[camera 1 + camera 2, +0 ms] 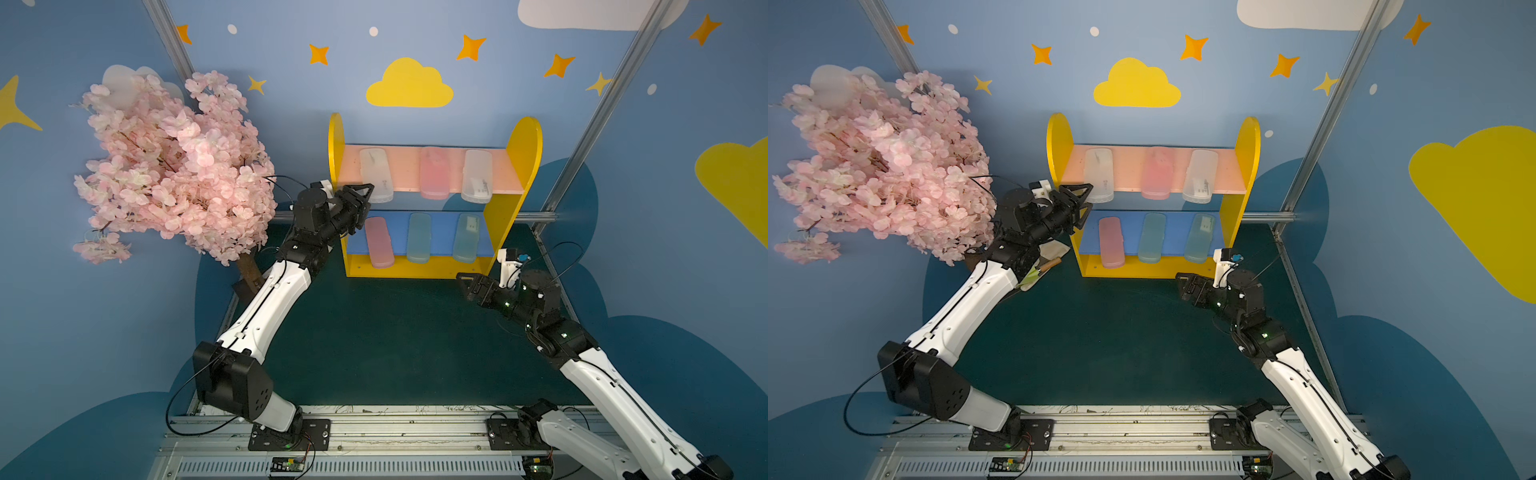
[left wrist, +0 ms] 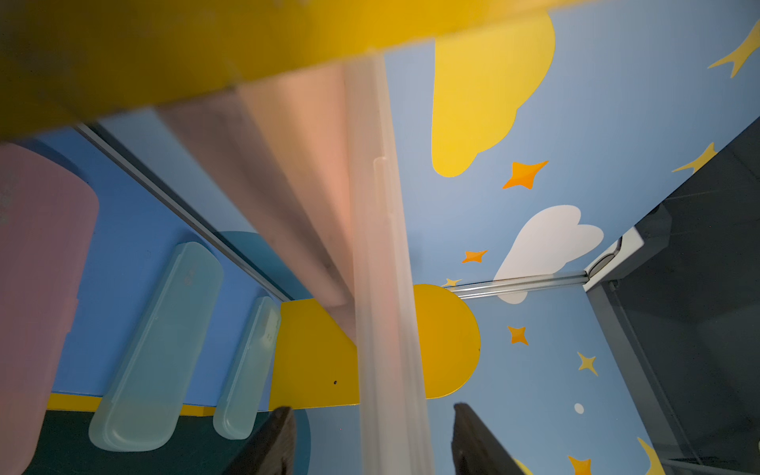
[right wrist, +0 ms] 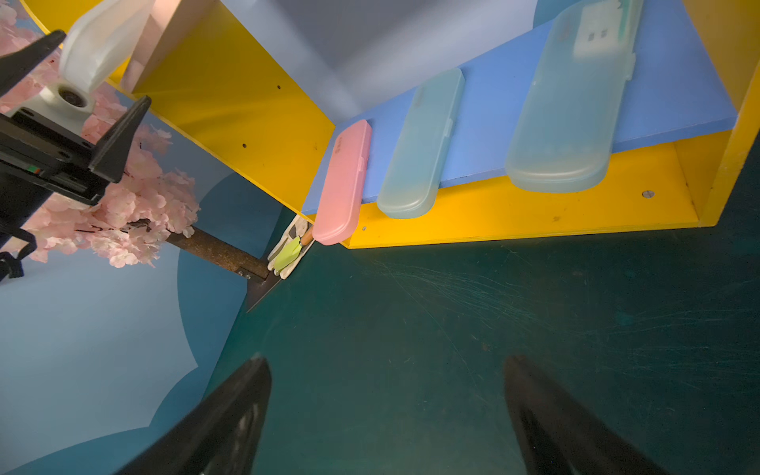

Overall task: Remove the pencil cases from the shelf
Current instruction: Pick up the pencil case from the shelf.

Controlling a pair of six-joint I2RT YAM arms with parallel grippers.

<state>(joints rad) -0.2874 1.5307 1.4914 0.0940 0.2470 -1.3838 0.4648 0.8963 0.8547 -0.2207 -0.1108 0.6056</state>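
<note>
- The left gripper (image 1: 369, 198) has its jaws apart, straddling the front end of the leftmost clear-white pencil case (image 1: 376, 174). In the left wrist view a gap shows between this case and each of the fingers (image 2: 271, 440), so nothing is clamped.
- The right gripper (image 3: 386, 362) has its jaws spread wide with nothing between them. It hovers high over the green mat (image 1: 395, 340), just in front of the right end of the shelf (image 1: 525, 141).
- The upper pink board (image 1: 405, 170) carries three cases. From left to right they are the straddled case, a pink case (image 1: 434, 172) and a labelled clear-white case (image 1: 477, 176).
- The lower blue board (image 1: 442, 237) also carries three, left to right: a second pink case (image 1: 379, 243), a teal case (image 1: 418, 237) and a labelled teal case (image 1: 466, 237).
- All six cases overhang the front edge of their board.
- A blossom tree (image 1: 174, 166) stands left of the shelf, behind the left arm.
</note>
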